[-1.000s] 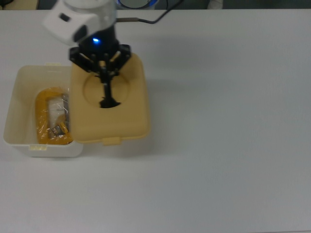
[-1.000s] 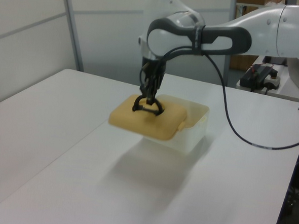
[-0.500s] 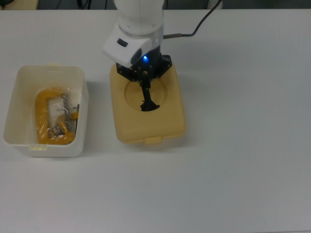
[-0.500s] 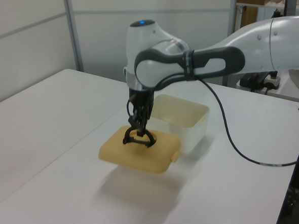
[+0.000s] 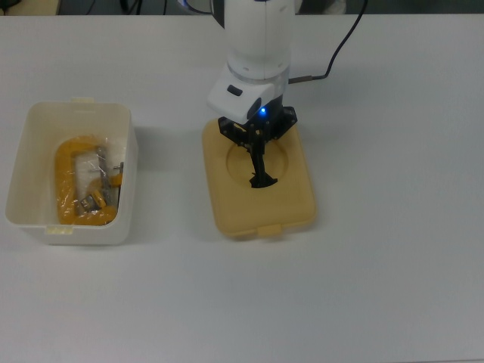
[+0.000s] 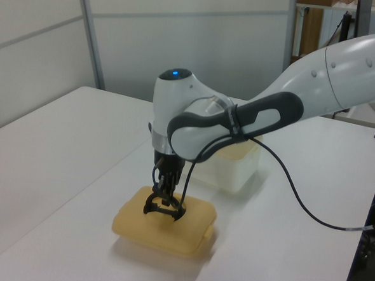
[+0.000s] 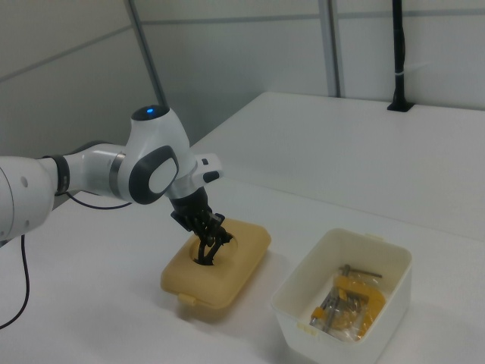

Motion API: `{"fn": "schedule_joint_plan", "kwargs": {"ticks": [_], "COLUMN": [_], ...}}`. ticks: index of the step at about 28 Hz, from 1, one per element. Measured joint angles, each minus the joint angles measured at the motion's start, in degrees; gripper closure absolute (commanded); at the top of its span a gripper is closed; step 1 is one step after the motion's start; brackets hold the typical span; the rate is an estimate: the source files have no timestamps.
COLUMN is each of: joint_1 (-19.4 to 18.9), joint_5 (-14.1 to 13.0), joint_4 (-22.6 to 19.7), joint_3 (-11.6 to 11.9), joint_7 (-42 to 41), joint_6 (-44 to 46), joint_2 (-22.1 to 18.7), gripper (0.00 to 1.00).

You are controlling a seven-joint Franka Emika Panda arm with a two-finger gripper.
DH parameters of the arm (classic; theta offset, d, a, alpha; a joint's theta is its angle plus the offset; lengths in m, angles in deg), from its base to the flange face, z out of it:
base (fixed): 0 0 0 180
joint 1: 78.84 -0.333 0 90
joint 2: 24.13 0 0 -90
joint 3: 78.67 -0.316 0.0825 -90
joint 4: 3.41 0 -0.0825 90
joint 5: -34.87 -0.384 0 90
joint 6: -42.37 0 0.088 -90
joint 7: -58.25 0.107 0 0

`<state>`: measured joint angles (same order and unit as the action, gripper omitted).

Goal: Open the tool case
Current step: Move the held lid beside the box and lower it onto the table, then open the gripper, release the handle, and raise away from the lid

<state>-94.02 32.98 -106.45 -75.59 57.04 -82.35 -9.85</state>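
Observation:
The tool case stands apart in two pieces. Its white box [image 5: 30, 155] [image 7: 398, 265] sits uncovered at the top view's left, showing a yellow clamp [image 5: 72, 181] and metal parts inside. The tan-yellow lid [image 5: 234, 200] [image 6: 138, 223] [image 7: 227, 277] hangs just above the table, a gap to the top view's right of the box. My gripper [image 5: 259, 160] [image 6: 166, 193] [image 7: 209, 244] points down into the lid's round recess, shut on the black handle [image 5: 263, 181] [image 6: 164, 207]. The lid's latch tab [image 5: 269, 231] faces the table's near edge.
The white table [image 5: 393, 287] carries only the box. A black cable [image 5: 344, 45] trails from the arm toward the top view's upper right. Walls and a window frame lie behind the table in the left and right views.
The lid, held by its handle, has travelled from over the box to the top view's right and come down toward the table, still in the air. The box has stayed put.

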Motion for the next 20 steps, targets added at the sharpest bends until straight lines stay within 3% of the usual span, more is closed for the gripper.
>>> {"fn": "schedule_joint_plan", "kwargs": {"ticks": [10, 20], "joint_1": [-1.3, -2.3], "joint_5": [2.5, 2.6], "joint_4": [-2.2, -2.3], "joint_3": [0.0, 0.0], "joint_7": [7.9, 9.6], "joint_6": [-3.4, -3.4], "joint_2": [0.5, 2.7], "gripper": [1.0, 1.0]}}
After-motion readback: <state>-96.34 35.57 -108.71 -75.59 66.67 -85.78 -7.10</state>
